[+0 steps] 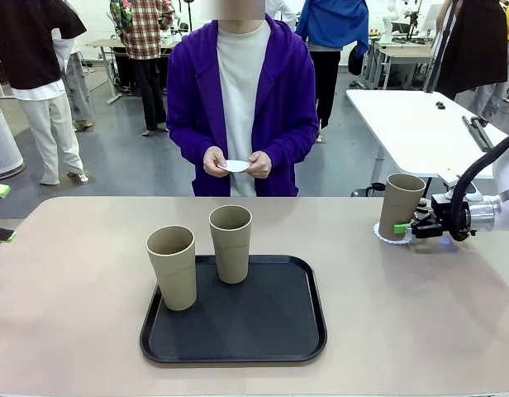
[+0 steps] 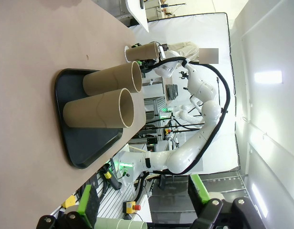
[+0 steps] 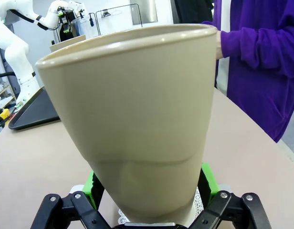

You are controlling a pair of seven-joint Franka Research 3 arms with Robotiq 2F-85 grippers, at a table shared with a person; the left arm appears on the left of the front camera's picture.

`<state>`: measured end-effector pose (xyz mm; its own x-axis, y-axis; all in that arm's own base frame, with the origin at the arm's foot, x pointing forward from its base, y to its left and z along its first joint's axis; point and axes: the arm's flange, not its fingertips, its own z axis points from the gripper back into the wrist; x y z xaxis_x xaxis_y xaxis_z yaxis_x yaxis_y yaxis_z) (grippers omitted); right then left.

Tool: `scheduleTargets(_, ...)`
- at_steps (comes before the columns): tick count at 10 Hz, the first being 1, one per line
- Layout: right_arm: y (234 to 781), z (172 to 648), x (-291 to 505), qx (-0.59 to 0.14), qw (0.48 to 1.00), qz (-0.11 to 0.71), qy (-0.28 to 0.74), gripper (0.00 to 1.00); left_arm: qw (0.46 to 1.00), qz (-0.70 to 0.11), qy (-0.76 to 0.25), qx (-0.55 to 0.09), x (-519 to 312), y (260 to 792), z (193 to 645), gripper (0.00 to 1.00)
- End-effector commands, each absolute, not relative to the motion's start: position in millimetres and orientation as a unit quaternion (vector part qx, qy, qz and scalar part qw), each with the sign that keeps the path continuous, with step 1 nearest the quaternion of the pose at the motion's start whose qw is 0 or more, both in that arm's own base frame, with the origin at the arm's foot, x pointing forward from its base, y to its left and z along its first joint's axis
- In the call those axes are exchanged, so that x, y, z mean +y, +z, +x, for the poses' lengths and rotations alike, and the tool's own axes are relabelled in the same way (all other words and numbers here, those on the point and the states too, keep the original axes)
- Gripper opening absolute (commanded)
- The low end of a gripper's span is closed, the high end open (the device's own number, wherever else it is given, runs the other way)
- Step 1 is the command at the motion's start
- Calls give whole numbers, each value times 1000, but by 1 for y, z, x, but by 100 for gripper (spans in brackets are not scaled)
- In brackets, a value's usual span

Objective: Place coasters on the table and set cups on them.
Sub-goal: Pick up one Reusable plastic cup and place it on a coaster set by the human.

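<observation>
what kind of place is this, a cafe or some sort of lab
Most likely a robotics lab, not a café: a white robot arm reaches over the table, a red stop button sits on a yellow box, and a white work table with black tools stands behind.

Crowded tray (image 1: 267, 331), open table (image 1: 64, 314) beside it
Cups (image 1: 172, 266) block the tray's 10 and 12 o'clock, a third cup (image 1: 402, 201) off at 2; table bare at 9 and 4

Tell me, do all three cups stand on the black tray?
No, only two cups stand on the tray; the third cup stands on a coaster apart from it.
</observation>
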<state>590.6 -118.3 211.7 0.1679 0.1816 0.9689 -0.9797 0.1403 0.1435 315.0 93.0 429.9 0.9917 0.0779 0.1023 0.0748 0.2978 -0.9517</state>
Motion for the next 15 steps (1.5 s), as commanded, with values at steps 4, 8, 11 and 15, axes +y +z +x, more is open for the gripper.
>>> scheduleTargets(4, 218, 596, -126, -418, 629, 433, 493, 100, 799, -598, -5, -70, 94, 431, 315, 100)
scheduleTargets(8, 220, 592, -138, -411, 642, 420, 492, 100, 799, -598, -5, -70, 94, 431, 315, 100)
scheduleTargets(11, 231, 580, -148, -405, 654, 401, 497, 100, 799, -598, -5, -70, 94, 431, 315, 100)
scheduleTargets(15, 278, 533, -139, -351, 715, 328, 508, 100, 799, -598, -5, -70, 94, 431, 315, 100)
